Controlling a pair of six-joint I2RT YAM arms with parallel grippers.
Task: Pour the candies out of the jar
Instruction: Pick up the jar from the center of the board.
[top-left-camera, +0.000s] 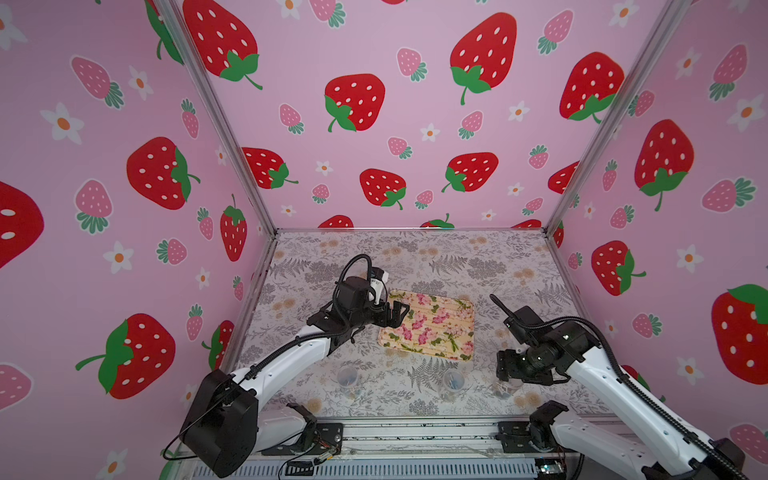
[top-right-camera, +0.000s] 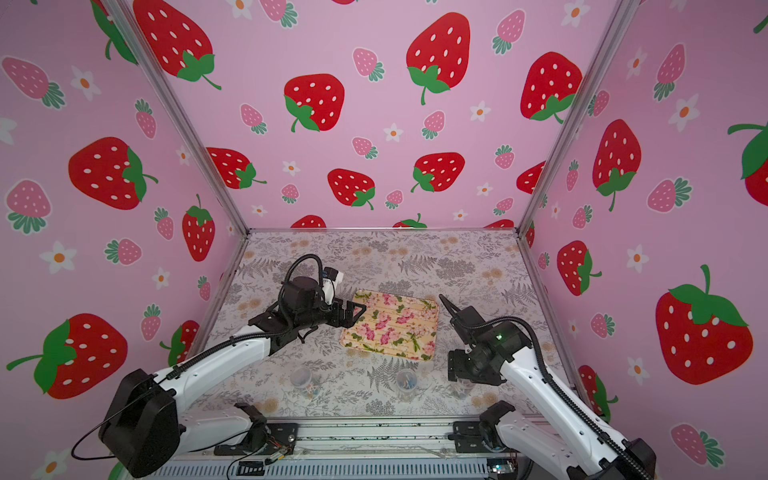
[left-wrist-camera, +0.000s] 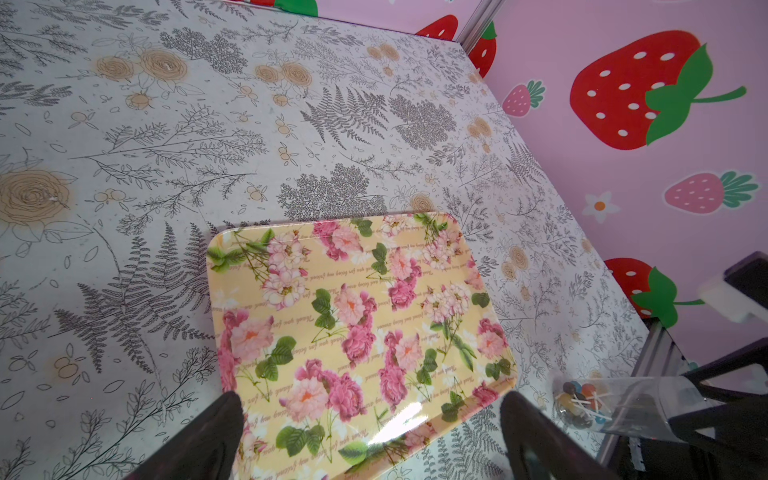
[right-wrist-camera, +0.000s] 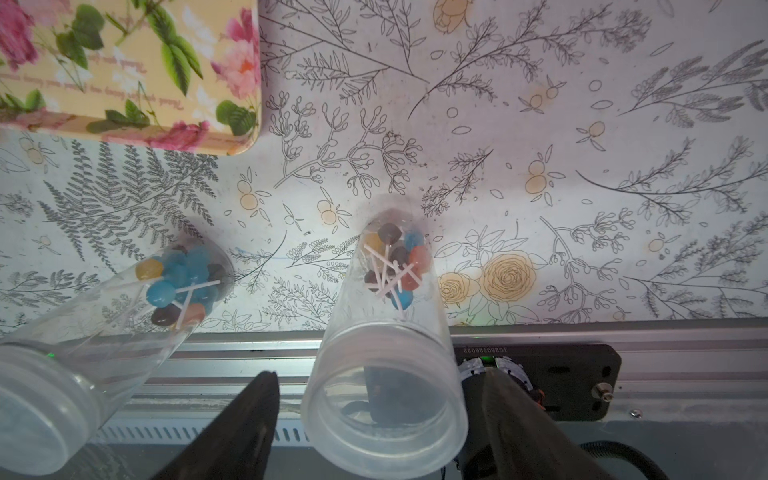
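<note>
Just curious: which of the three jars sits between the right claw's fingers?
The rightmost jar: the open right gripper straddles it. The middle jar and left jar stand clear.

A: Tray (left-wrist-camera: 353, 316)?
B: Glossy, smooth, hard plastic by the look.
A: Jar (right-wrist-camera: 384, 345) at five o'clock from it?
B: Clear, smooth plastic; cloudier at the rim.
A: Bench (left-wrist-camera: 166, 166)?
B: Matt printed covering; brushed metal rail (right-wrist-camera: 665, 332) along six o'clock.

Cursive lines on the tray (left-wrist-camera: 374, 286) and a black plate's (right-wrist-camera: 561, 374) code are illegible.

The clear, lidless jar (right-wrist-camera: 386, 332) stands upright, its candies (right-wrist-camera: 395, 266), tiny coloured white-stick lollipops, piled at the bottom.
</note>
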